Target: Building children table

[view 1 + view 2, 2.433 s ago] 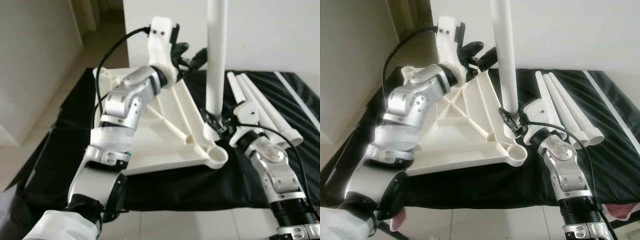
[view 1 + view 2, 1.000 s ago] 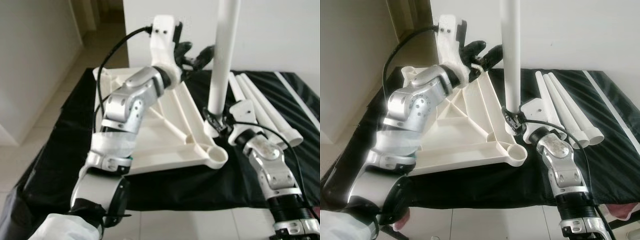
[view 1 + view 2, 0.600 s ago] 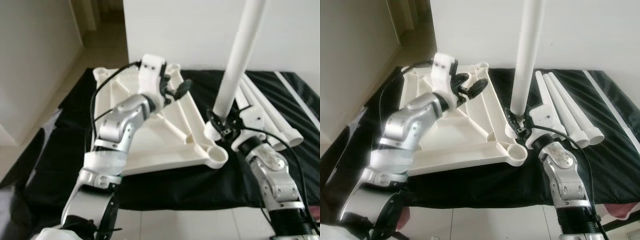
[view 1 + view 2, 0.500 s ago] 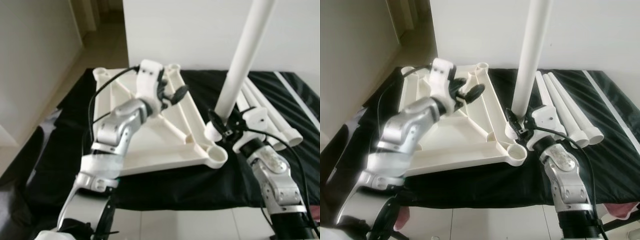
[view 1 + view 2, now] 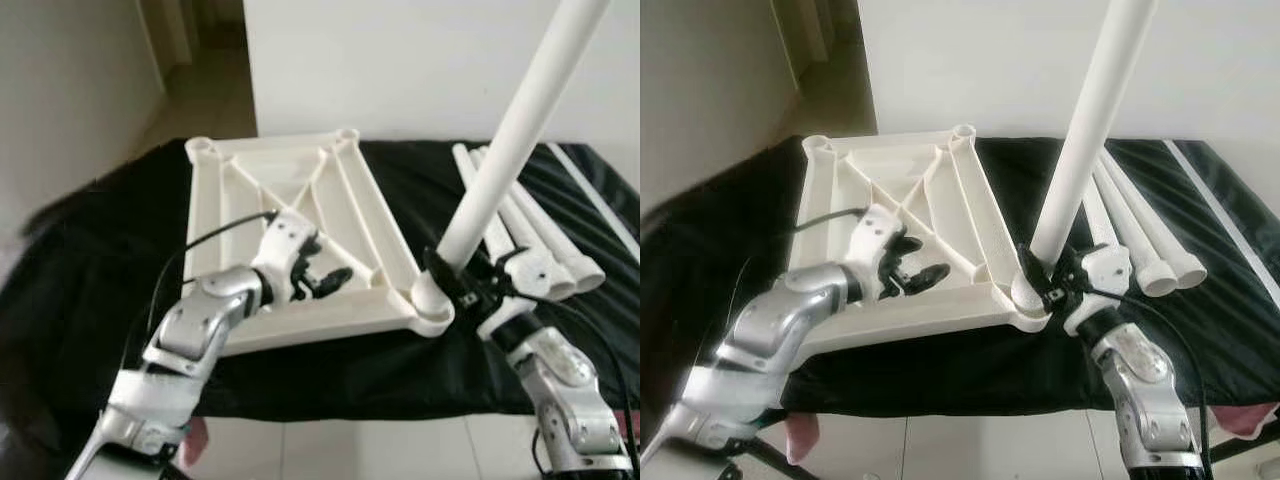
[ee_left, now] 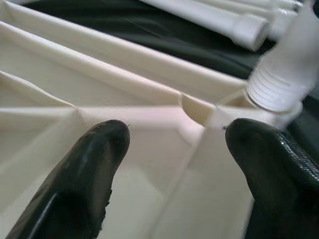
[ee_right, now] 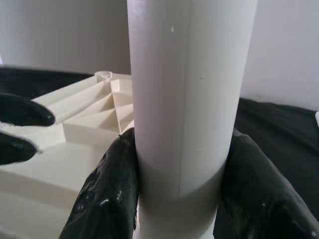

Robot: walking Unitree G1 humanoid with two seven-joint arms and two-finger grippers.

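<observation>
Gripping: the right gripper [image 5: 1048, 283] pinches the table leg [image 5: 1092, 130] near its lower end, one black finger on each side of the white tube, as the right wrist view shows plainly.
Leg position: the held leg is tilted, its top leaning away to the robot's right, and its threaded foot sits at the near right corner socket [image 5: 432, 310] of the tabletop; whether it is seated in the socket cannot be told.
Tabletop: the white tabletop [image 5: 290, 200] lies upside down on the black cloth [image 5: 90, 260], ribbed underside up, with round sockets at its corners.
Left gripper: the left gripper [image 5: 325, 277] hovers low over the near part of the tabletop, its two fingers [image 6: 89, 169] spread apart with nothing between them.
Left wrist view: past the spread fingertips the ribs of the tabletop run toward the corner socket, where the threaded end of the held leg [image 6: 284, 79] is seen.
Spare legs: more white legs [image 5: 545, 245] lie side by side on the cloth to the robot's right of the tabletop, just behind the right gripper, their wider ends toward the robot.
Surroundings: a white wall [image 5: 400, 60] stands behind the cloth, and pale floor tiles [image 5: 330, 450] show at the near edge.
</observation>
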